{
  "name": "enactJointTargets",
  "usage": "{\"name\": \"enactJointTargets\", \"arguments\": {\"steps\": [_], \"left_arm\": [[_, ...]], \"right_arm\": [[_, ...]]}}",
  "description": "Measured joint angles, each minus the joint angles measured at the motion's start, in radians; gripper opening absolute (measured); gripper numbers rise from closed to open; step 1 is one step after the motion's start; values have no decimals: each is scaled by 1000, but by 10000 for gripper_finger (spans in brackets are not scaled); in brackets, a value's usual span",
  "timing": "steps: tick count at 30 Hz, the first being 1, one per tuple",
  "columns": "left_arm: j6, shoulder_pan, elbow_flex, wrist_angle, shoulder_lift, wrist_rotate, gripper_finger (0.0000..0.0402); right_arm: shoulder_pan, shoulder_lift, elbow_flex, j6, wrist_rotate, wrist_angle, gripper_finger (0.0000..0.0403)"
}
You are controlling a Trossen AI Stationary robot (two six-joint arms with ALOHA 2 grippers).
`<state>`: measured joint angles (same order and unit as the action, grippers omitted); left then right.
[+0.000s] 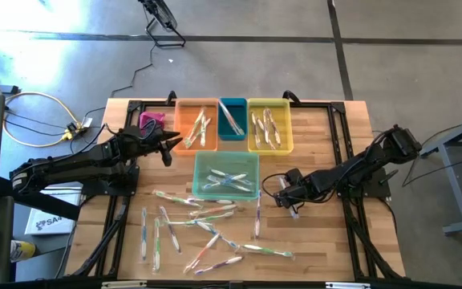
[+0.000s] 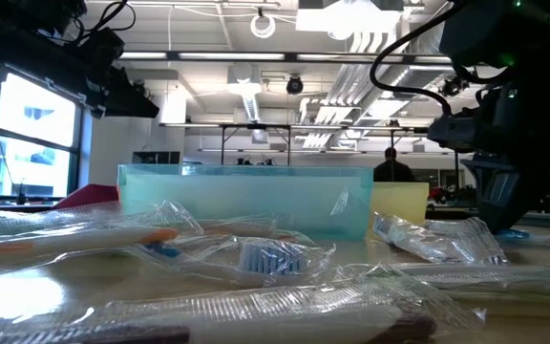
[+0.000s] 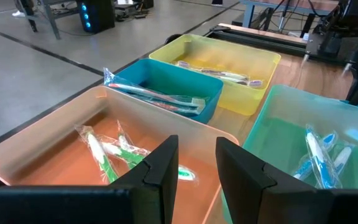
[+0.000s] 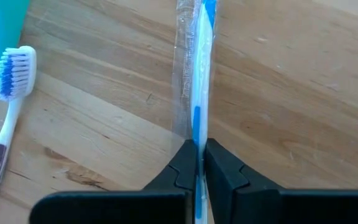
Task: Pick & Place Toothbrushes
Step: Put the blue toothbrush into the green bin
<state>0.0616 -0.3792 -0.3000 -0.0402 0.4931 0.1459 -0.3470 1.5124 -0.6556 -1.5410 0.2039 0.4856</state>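
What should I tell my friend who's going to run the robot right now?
Right tool: shut on a wrapped blue toothbrush lying on the table, right of the light green bin.
Left tool: open, empty, hovering over the orange bin.
Done: a few toothbrushes each lie in the orange, teal, yellow and light green bins.
Left: the gripped brush is not lifted yet; many loose toothbrushes are scattered on the table in front of the bins.
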Motion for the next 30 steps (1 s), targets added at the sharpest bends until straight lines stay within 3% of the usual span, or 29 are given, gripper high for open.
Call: {"name": "enactJointTargets", "arguments": {"steps": [14, 30], "left_arm": [[0, 0, 0, 0, 0, 0, 104], [0, 0, 0, 0, 0, 0, 104]], "right_arm": [[21, -93, 3, 73, -24, -5, 5], [76, -348, 0, 310, 152, -87, 5]]}}
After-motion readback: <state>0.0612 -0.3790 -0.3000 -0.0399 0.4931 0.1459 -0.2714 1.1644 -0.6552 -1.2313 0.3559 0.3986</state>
